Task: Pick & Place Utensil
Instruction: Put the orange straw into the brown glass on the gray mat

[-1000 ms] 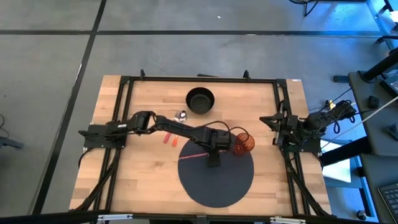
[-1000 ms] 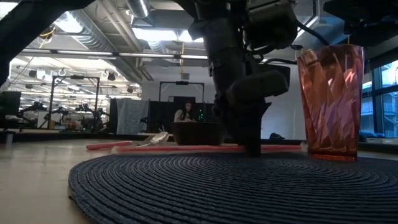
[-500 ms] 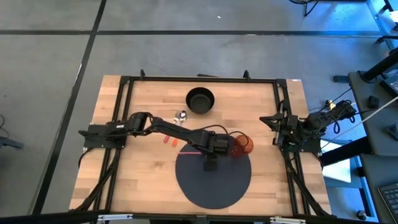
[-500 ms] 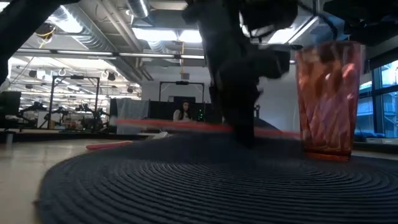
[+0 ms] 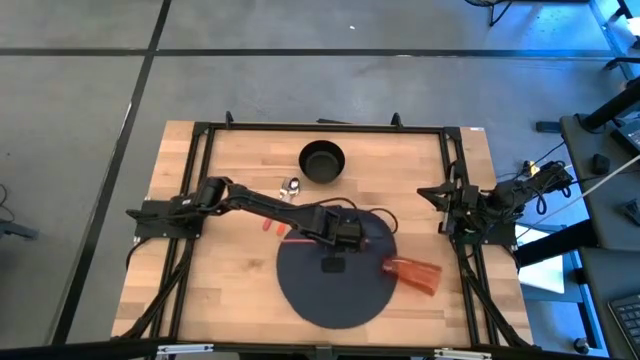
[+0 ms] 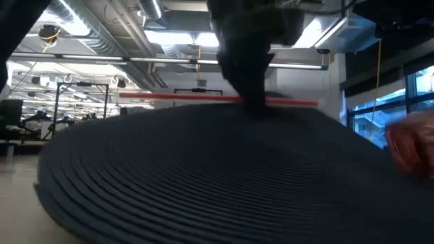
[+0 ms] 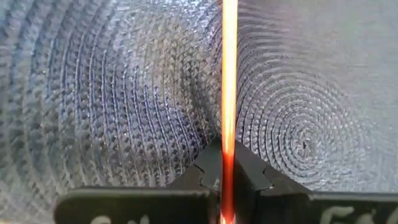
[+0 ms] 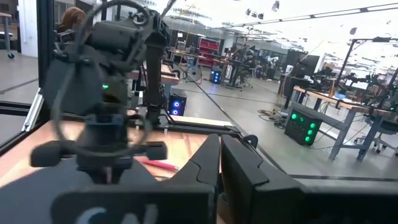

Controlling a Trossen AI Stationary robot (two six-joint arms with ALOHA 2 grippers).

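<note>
A thin red utensil (image 7: 229,74) runs level in my left gripper (image 7: 229,177), which is shut on it above the middle of the round dark woven mat (image 5: 310,295). In the low view the utensil (image 6: 203,97) shows as a red bar, and the mat (image 6: 169,176) bulges up to the fingers. The red faceted cup (image 5: 412,275) lies on its side at the mat's right edge. My right gripper (image 8: 219,168) is shut and parked at the table's right edge. My left gripper pinches the red utensil's thin handle (image 7: 228,146) between its two fingers, coming from above and pointing down, with the fingers across it. The utensil sits level and juts out both ways. The mat rises up to the fingertips; I cannot tell whether they also grip it.
A black bowl (image 5: 322,161) stands near the far edge, with a small silver piece (image 5: 291,186) beside it. A second red utensil (image 5: 270,224) lies on the wood left of the mat. Bare wood lies to the near left. A black frame rims the table.
My left gripper has risen with the red utensil and drifted a little toward the table's left. The mat has slid left with it, and its middle has heaved up. The red cup, upright on the mat's right part a second ago, has tipped over and fallen toward the near right.
</note>
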